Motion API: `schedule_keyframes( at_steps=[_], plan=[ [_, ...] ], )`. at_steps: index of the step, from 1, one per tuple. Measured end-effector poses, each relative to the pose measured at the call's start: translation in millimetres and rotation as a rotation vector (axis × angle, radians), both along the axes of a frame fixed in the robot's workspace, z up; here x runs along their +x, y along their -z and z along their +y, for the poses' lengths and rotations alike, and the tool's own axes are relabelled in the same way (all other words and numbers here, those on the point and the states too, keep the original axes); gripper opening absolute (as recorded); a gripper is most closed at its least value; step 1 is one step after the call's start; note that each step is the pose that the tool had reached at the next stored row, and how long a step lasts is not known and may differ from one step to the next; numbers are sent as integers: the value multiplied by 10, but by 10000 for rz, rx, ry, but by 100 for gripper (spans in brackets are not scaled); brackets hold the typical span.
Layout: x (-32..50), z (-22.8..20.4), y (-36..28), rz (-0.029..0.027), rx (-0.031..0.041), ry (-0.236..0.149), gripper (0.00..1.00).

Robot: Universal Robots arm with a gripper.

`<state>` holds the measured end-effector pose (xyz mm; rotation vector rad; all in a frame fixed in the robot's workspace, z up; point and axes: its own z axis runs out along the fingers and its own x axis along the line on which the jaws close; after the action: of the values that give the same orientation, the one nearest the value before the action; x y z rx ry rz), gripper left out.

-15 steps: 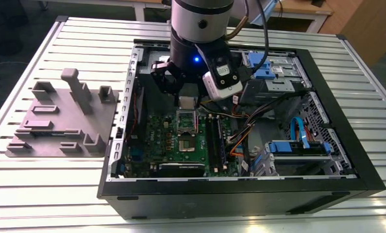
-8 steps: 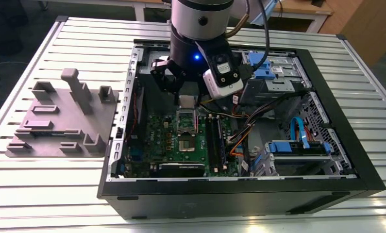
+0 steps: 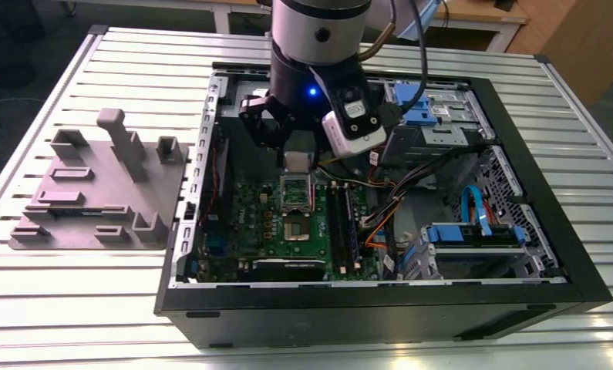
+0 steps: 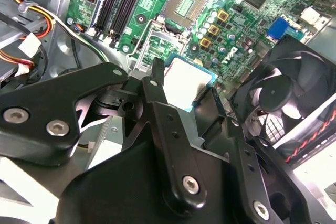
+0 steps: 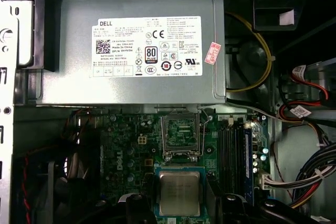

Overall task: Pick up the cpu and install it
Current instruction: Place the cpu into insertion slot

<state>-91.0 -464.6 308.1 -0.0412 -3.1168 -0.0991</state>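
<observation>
The pincer (image 5: 181,202) grips the cpu (image 5: 179,192) by two edges, just short of the open socket (image 5: 181,138). It is best carried level and square to that socket, since tilt could damage the contacts.

Counted: everything in and around the one computer case (image 3: 409,312)
Outside the case: one tabletop (image 3: 69,301), one grey fixture plate (image 3: 85,204), and one arm (image 3: 317,46) above it. Inside the case: one motherboard (image 5: 126,156), one power supply (image 5: 79,82), one fan (image 4: 286,98), one open socket (image 5: 181,135), four memory slots (image 4: 118,1), three yellow-rimmed square parts (image 4: 214,28) in a row, one claw (image 4: 185,81) with two fingers (image 4: 160,100), and one cpu (image 5: 179,192) between them
</observation>
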Motion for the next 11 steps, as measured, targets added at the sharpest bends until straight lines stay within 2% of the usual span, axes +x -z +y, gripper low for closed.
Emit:
schedule_keyframes(
  at_steps=[2, 11],
  plan=[
    [0, 0, 27, 0, 0, 0, 47],
    [0, 0, 30, 0, 0, 0, 47]
  ],
)
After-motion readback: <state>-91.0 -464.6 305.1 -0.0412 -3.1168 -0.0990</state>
